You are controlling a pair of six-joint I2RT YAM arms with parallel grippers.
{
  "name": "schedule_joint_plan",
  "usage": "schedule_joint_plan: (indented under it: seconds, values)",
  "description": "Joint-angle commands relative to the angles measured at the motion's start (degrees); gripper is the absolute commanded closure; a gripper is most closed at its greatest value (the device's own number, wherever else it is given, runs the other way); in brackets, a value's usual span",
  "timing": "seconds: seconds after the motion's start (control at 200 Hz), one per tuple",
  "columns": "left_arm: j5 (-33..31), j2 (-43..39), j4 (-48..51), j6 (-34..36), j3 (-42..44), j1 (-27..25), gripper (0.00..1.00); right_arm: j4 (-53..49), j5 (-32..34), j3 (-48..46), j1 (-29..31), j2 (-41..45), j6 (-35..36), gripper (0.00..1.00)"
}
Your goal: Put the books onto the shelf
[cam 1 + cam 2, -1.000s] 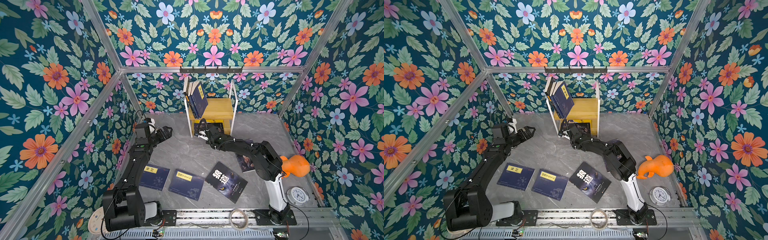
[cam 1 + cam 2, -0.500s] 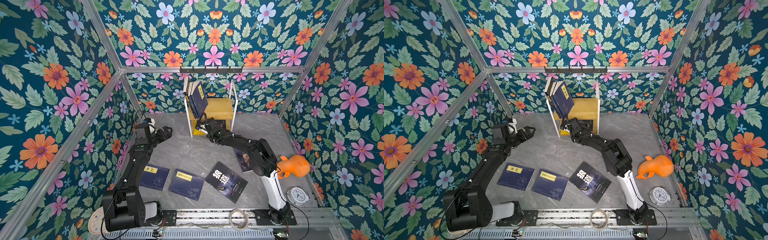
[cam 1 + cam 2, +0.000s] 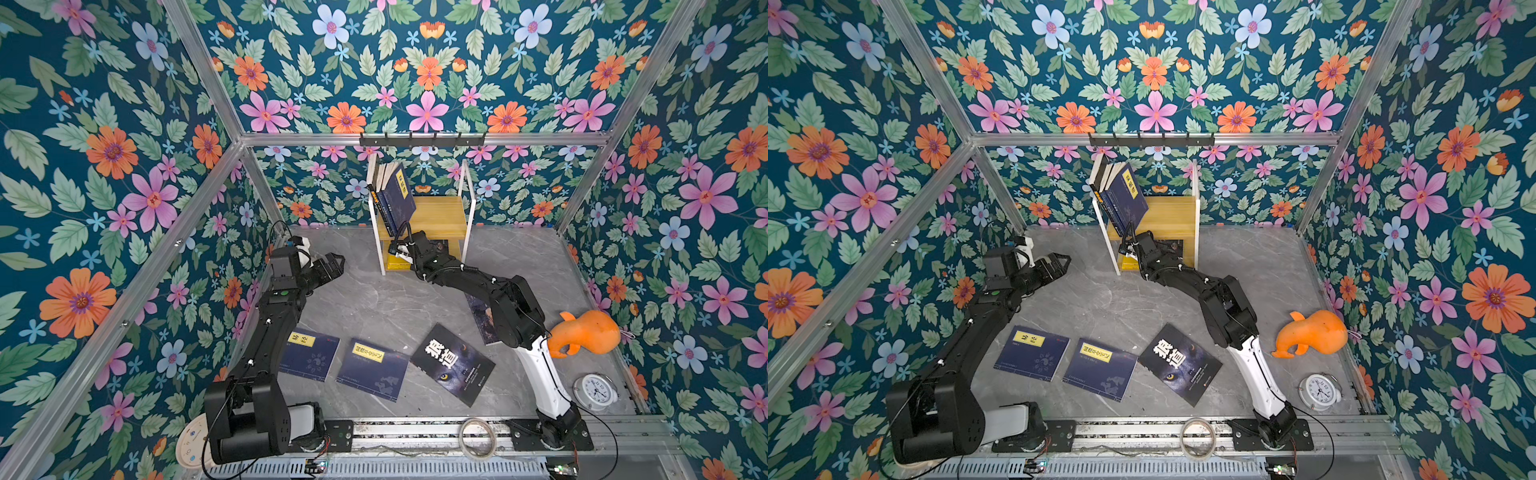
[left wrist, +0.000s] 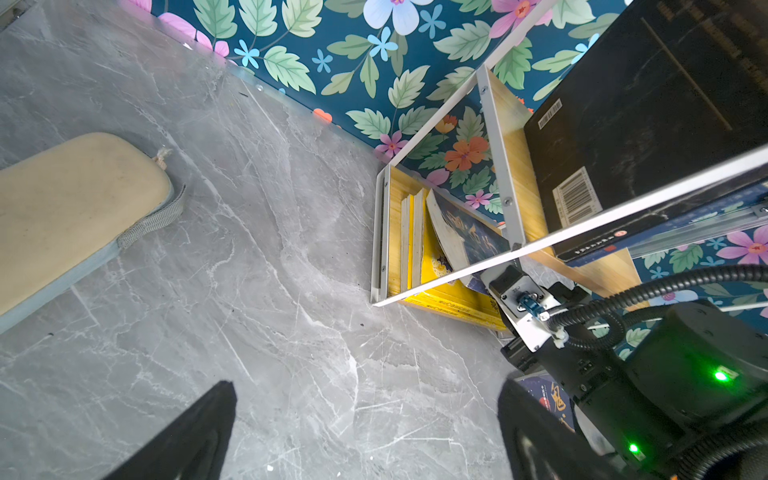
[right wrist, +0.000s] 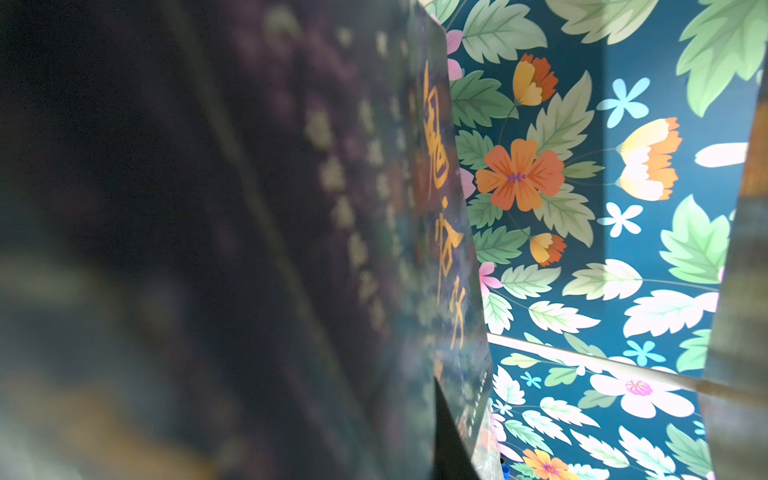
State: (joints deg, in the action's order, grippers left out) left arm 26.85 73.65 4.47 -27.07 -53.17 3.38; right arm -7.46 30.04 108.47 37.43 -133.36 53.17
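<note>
The shelf (image 3: 468,208) (image 3: 1173,216) stands at the back wall, with several navy books (image 3: 397,199) (image 3: 1125,195) leaning on its top board. My right gripper (image 3: 432,247) (image 3: 1158,249) reaches into the lower tier, shut on a dark book with orange characters (image 5: 332,208) (image 4: 469,237) that tilts beside yellow books (image 4: 432,266). One finger (image 5: 449,444) shows against its cover. My left gripper (image 3: 334,266) (image 3: 1059,264) (image 4: 365,386) hangs open and empty over the floor, left of the shelf. Two navy books (image 3: 309,349) (image 3: 372,368) and a dark book with white characters (image 3: 453,363) lie flat in front.
Another dark book (image 3: 482,320) lies under my right arm. An orange toy (image 3: 586,332) and a white clock (image 3: 595,388) sit at the right wall. A black hook rail (image 3: 422,139) hangs above the shelf. A tape roll (image 3: 478,438) lies on the front rail. A beige cushion (image 4: 75,199) shows in the left wrist view.
My right arm has stretched toward the back and pushed the dark book further into the shelf's lower tier. The left arm has not moved.
</note>
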Motion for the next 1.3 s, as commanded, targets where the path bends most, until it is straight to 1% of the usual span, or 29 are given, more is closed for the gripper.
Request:
schedule_joint_plan:
  seconds: [0.0, 0.52, 0.785, 0.805, 0.83, 0.86, 0.89, 0.985, 1.11, 1.225, 1.295]
  values:
    - [-0.5, -0.2, -0.4, 0.8, -0.2, 0.1, 0.00, -0.6, -1.4, 0.3, 0.0, -0.2, 0.4, 1.00]
    - [-0.5, -0.3, -0.4, 1.6, -0.1, 0.0, 0.00, -2.4, -4.0, 1.2, 0.5, -0.8, 0.3, 1.00]
    - [-0.7, -0.3, -0.4, 1.7, 0.0, -0.1, 0.00, -3.2, -3.7, 1.8, 0.4, -1.1, 0.5, 1.00]
    - [-0.7, -0.3, -0.4, 1.7, 0.0, -0.2, 0.00, -3.4, -3.9, 1.8, 0.4, -1.1, 0.5, 0.95]
    - [-0.7, -0.3, -0.4, 1.8, -0.1, -0.1, 0.00, -3.7, -4.0, 1.8, 0.5, -1.0, 0.5, 0.86]
    - [-0.7, -0.3, -0.4, 1.8, 0.0, -0.1, 0.00, -3.9, -4.3, 1.8, 0.4, -0.8, 0.5, 0.78]
    - [-0.8, -0.3, -0.3, 1.9, 0.0, -0.1, 0.00, -4.3, -4.7, 1.5, 0.5, -0.4, 0.4, 0.71]
    - [-1.0, -0.3, -0.3, 2.3, 0.0, -0.2, 0.00, -3.8, -6.4, -0.7, 0.7, 1.8, -0.1, 0.57]
    - [-1.2, -0.3, -0.1, 2.4, 0.0, -0.2, 0.00, -3.7, -8.1, -3.5, 1.0, 4.5, -0.3, 0.49]
    - [-1.2, -0.3, -0.2, 2.3, 0.1, -0.3, 0.00, -4.6, -10.1, -6.2, 1.3, 7.3, -0.3, 0.46]
    - [-1.2, -0.4, -0.2, 2.3, 0.1, -0.2, 0.00, -6.2, -13.3, -8.1, 1.3, 9.4, -0.4, 0.43]
